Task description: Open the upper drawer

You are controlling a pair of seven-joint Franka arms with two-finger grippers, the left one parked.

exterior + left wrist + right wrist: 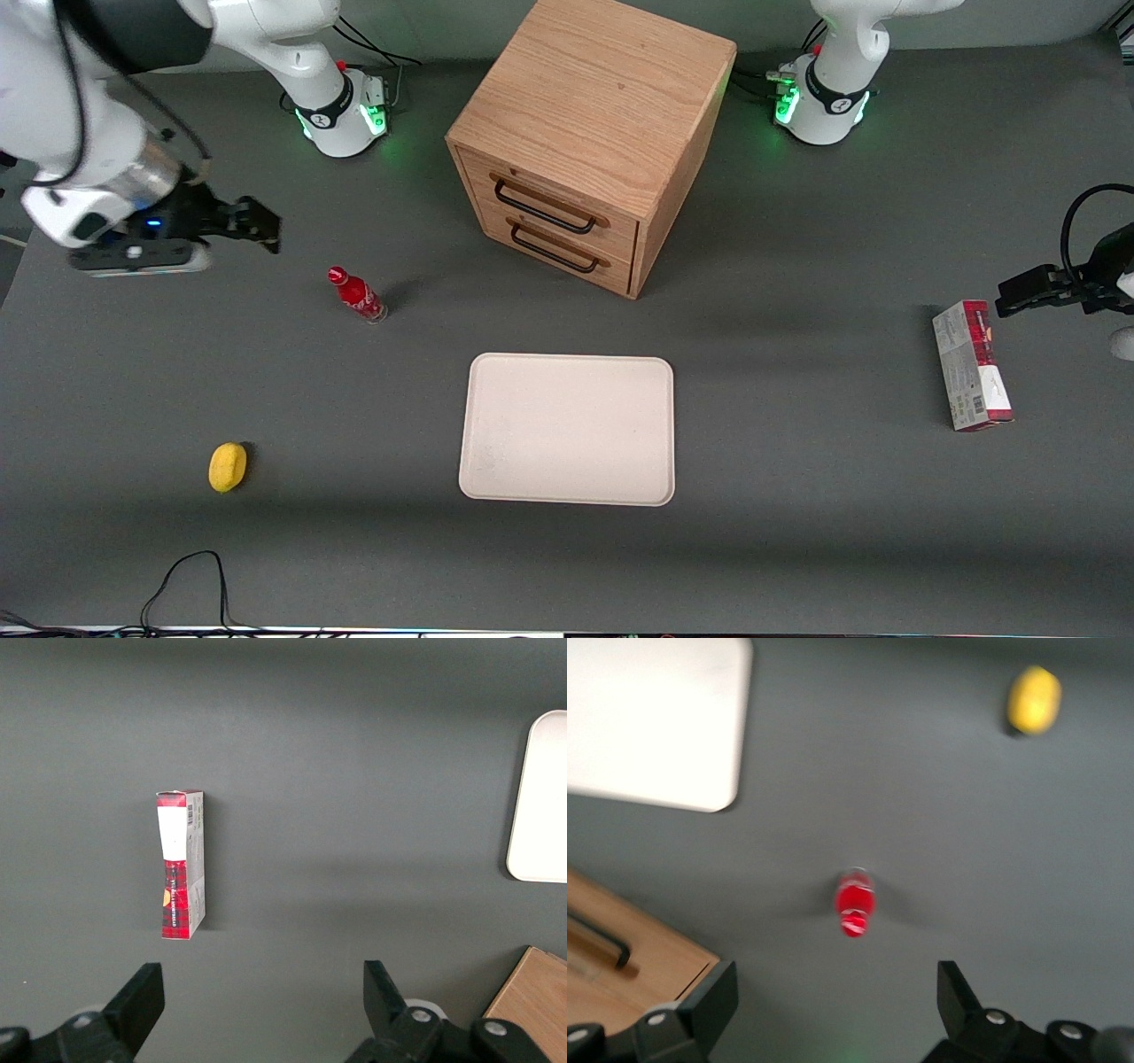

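Nearest the front camera you had the cream tray (pixel 567 429) and lemon (pixel 228 466); farther back, the upper drawer (pixel 549 202) sat closed in the oak cabinet (pixel 602 97); your gripper (pixel 257 223) hung released above the red bottle (pixel 357 295), well apart from the cabinet.

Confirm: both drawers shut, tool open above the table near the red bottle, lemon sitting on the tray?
Not quite. The lemon lies on the bare table, apart from the tray, which holds nothing; the front view shows this. The rest holds: upper drawer and lower drawer shut, tool open near the red bottle.
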